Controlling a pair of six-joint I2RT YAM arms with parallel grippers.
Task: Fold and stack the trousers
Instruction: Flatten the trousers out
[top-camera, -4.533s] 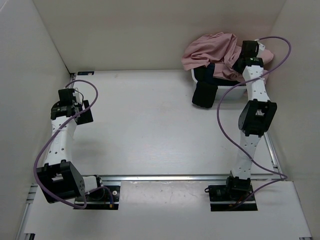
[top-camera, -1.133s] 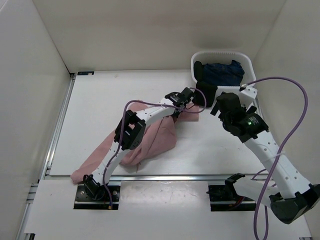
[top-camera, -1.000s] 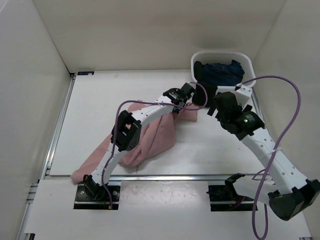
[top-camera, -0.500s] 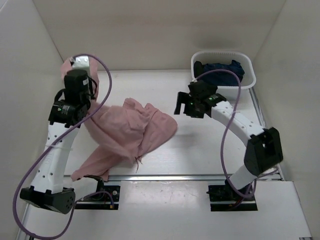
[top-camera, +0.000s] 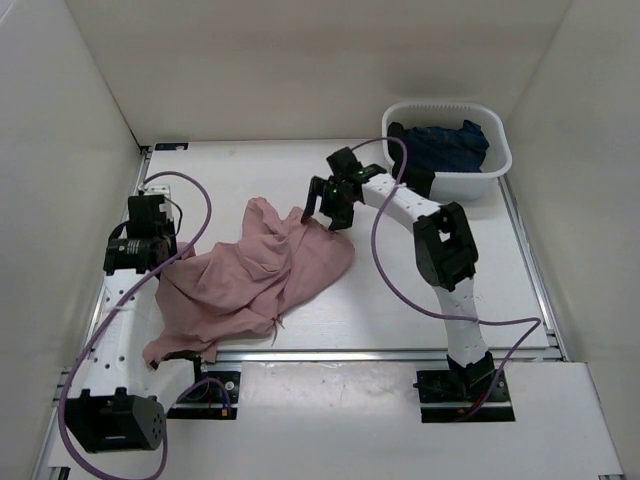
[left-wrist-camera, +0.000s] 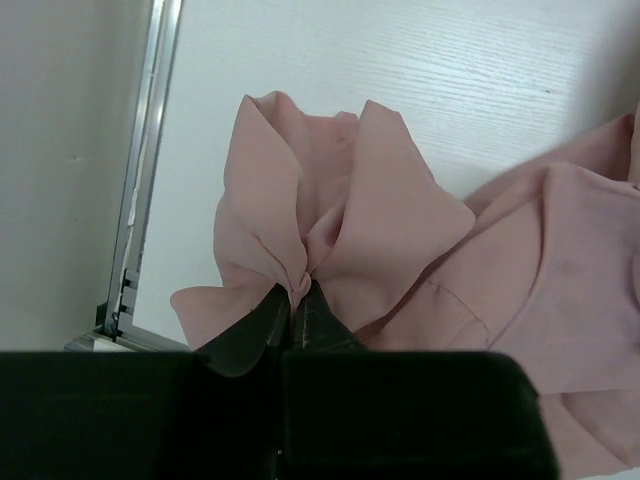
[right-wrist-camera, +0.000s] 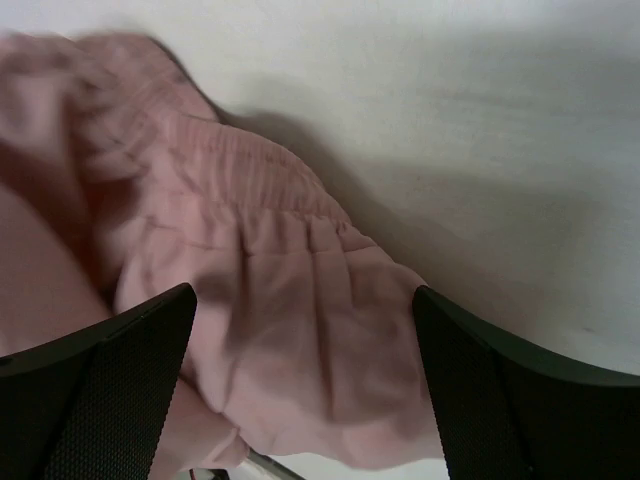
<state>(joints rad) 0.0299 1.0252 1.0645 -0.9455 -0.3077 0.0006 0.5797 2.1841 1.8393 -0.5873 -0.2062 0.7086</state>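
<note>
The trousers (top-camera: 262, 275) lie crumpled on the table (top-camera: 420, 290), the left gripper (left-wrist-camera: 298, 297) clamped on a bunched edge, seemingly as an anchor, while the right gripper (right-wrist-camera: 305, 335) hovers wide-jawed over the waistband (right-wrist-camera: 270, 195), likely to grab and spread it.

The right gripper (right-wrist-camera: 305, 300) stood spread wide, its dark fingers (right-wrist-camera: 120, 380) at the lower corners. Between them lay the pink trousers (right-wrist-camera: 290, 350), rumpled, their gathered waistband (right-wrist-camera: 255, 175) running diagonally. The white table (right-wrist-camera: 460, 110) filled the upper right, shadowed beside the cloth
</note>
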